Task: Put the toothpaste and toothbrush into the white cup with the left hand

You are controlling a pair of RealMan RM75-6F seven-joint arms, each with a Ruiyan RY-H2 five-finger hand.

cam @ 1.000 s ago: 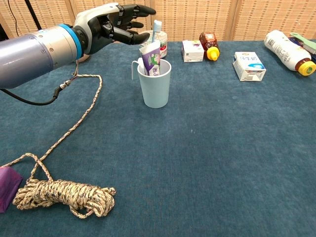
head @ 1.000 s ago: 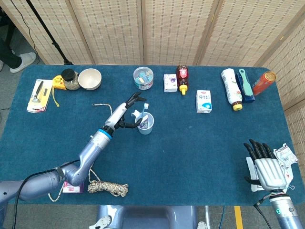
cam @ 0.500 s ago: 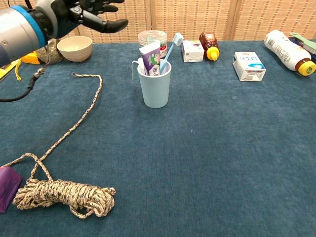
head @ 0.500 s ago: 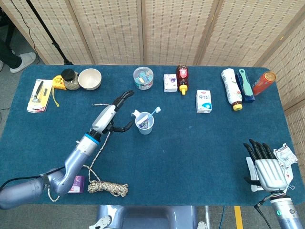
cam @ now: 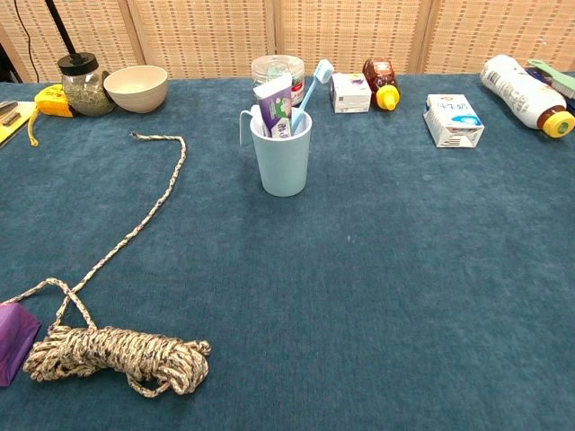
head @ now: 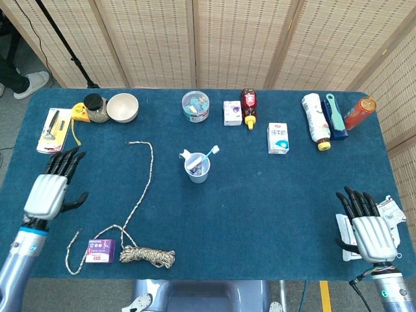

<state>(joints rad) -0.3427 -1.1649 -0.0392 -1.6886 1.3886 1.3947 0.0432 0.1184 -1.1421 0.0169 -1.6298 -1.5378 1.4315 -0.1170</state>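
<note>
Toothpaste (cam: 274, 106) and toothbrush (cam: 308, 90) upright in white cup (cam: 281, 162); left hand (head: 49, 192) empty, fingers spread.

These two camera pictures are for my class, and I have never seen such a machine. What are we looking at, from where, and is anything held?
It is a two-armed robot with mechanical hands, at a table with a blue cloth. The head view looks down from above; the chest view looks across the table from lower down. The left hand and right hand show only from above, near the table's front corners, fingers spread, holding nothing. In the middle stands a white cup with the toothpaste and toothbrush in it. A coiled rope lies in front; a bowl, bottles and small boxes line the far edge.
</note>
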